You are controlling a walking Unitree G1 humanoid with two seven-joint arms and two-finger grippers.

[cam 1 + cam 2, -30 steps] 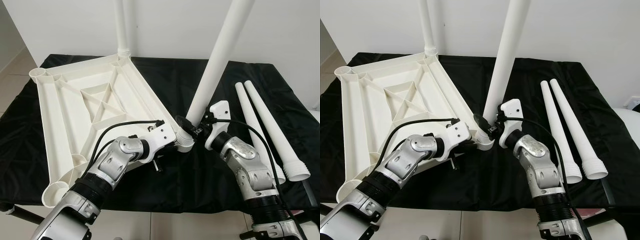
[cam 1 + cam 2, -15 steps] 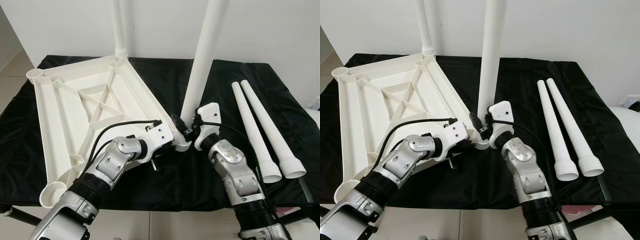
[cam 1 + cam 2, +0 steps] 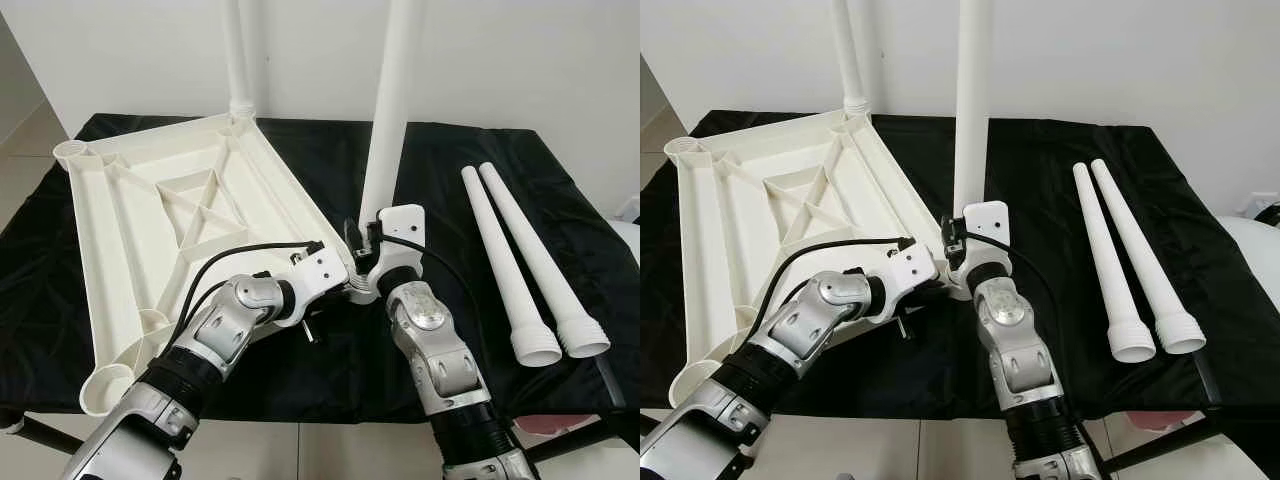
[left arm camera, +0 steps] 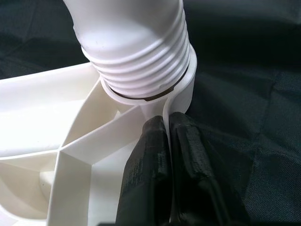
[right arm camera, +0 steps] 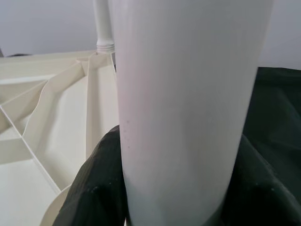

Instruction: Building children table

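Mid-assembly: seating second leg [image 3: 385,130] into corner socket of upturned tabletop [image 3: 150,230], at 6 o'clock from rear fitted leg [image 3: 238,60]; threaded end entered, likely not home; left gripper [image 4: 167,155] pinched together on socket wall; right gripper [image 3: 372,262] clamped round leg. Next: probably twisting down. Count: four legs; two spare legs [image 3: 520,255] at 3 o'clock on black cloth [image 3: 450,170].

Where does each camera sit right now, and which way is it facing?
Left eye: head, looking down at tabletop on black cloth; both arms show.
Right eye: same scene, shifted sideways.
Left wrist: along left claw, shut on tabletop rim beside the leg's threaded end.
Right wrist: along right claw, gripping upright leg.
Shared: the leg at its corner socket.
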